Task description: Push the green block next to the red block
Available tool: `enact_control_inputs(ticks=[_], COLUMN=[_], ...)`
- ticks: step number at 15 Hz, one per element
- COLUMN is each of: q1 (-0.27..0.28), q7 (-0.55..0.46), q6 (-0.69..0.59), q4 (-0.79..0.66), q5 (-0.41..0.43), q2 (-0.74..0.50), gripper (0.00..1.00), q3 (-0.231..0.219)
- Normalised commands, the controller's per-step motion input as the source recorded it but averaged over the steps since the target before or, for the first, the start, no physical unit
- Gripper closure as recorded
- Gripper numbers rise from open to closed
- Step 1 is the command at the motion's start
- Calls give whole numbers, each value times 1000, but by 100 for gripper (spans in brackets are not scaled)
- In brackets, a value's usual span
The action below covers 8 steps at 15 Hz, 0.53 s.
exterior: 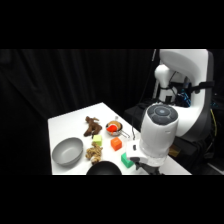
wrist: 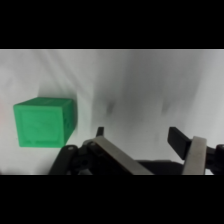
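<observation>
**Green block sits off to one side of the pincer, not between its fingers**

Nearest in the wrist view, the pincer (wrist: 135, 137) stands open with a broad gap of bare tabletop (wrist: 150, 85) between its two fingers, and it has hold of nothing. The green block (wrist: 44, 123) lies to the left of that gap in this view, outside the left finger and close beside it (whether finger and block touch I cannot tell). That offset is what the coming move turns on: as I judge it, the pincer must press against the block's flank instead of closing round it.

The block is a cube, so it has no long axis to speak of. It rests flat on the tabletop, turned a little so that one broad face and a narrower side face both show to the wrist camera.

In the side view the pincer (exterior: 138, 163) is low over the near right part of the tabletop (exterior: 65, 125), with the green block (exterior: 126, 160) just beside it on its left. Farther back and slightly left lies the red block (exterior: 116, 144), near the green one but apart from it. A push away from the camera and a little leftward would, in my judgement, bring the two together.

Beyond the red block stands a small pan (exterior: 116, 128) with a round red item in it.
</observation>
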Motion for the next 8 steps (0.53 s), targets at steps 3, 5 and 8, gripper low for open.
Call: enact_control_inputs(ticks=[3, 5, 8], q1=[100, 47, -8], q7=[62, 17, -13], q6=[119, 106, 109], q4=[152, 67, -29], q5=[-34, -19, -25], q2=[197, 95, -12], gripper=[0, 0, 0], q3=[-130, -128, -135])
